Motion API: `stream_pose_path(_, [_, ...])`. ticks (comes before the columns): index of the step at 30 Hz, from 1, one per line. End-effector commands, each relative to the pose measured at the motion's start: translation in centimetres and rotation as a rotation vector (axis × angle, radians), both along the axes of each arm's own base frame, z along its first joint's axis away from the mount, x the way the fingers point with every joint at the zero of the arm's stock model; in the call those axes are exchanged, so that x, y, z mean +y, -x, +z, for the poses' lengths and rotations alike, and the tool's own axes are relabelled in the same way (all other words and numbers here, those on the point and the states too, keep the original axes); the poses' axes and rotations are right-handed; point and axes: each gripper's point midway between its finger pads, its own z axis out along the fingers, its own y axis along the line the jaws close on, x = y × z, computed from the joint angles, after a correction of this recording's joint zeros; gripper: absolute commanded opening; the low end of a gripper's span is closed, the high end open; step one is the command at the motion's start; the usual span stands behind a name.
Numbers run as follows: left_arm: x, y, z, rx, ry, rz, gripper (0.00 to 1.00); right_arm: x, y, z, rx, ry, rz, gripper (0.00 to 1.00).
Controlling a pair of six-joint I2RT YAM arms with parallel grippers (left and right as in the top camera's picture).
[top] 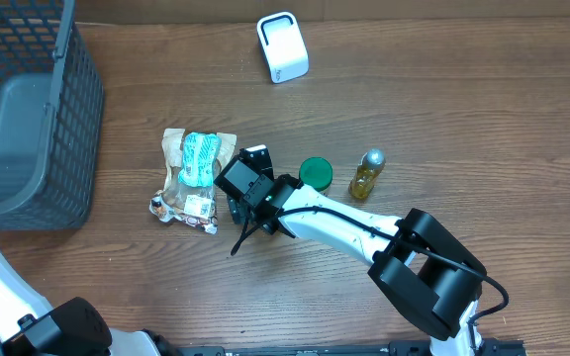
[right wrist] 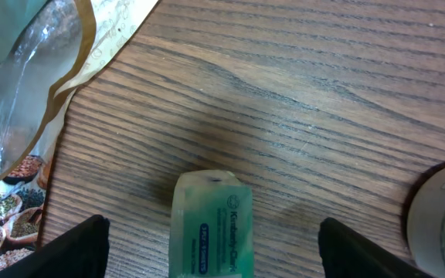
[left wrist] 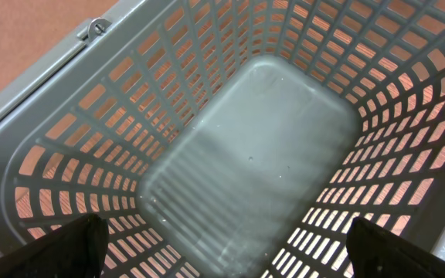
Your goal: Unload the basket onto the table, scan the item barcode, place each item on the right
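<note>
Green and half transparent, a small soft pack [right wrist: 211,212] lies on the wooden tabletop [right wrist: 300,93], directly between the two fingers of the right end effector [right wrist: 211,230]. This end effector is released: its fingers stand wide apart on both sides of the pack and do not touch it. A crumpled snack bag [top: 194,176] lies just beside it, and a round green lid [top: 316,173] and a small yellow bottle [top: 367,174] are on the other side of the arm. A white box-shaped device [top: 282,46] stands well apart from them. The left end effector [left wrist: 230,243] is released too, grasping nothing, above the inside of the grey basket [left wrist: 68,100].
</note>
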Motion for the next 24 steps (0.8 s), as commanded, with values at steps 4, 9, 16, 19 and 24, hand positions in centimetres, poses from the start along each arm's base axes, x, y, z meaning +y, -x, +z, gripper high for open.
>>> stream_pose_path(4, [0.0, -0.3, 0.4, -0.004, -0.011, -0.021, 0.99, 1.0, -1.2, 2.9, -0.067, -0.05, 0.012, 0.87])
stream_pose_path(9, [0.0, -0.3, 0.4, -0.004, -0.011, -0.021, 1.0, 1.4, -1.5, 3.2, -0.085, -0.052, 0.038, 0.88])
stream_pose_path(16, [0.0, -0.3, 0.3, -0.003, -0.011, -0.021, 0.99, 1.5, -1.6, 3.3, -0.093, -0.061, 0.038, 0.97])
stream_pose_path(19, [0.0, -0.3, 0.4, -0.003, -0.011, -0.021, 0.99, 1.6, -1.7, 3.3, -0.097, -0.055, 0.052, 1.0])
stream_pose_path(24, [0.0, -0.3, 0.4, -0.003, -0.011, -0.021, 1.0, 2.0, -2.0, 3.6, -0.123, -0.046, 0.103, 1.0])
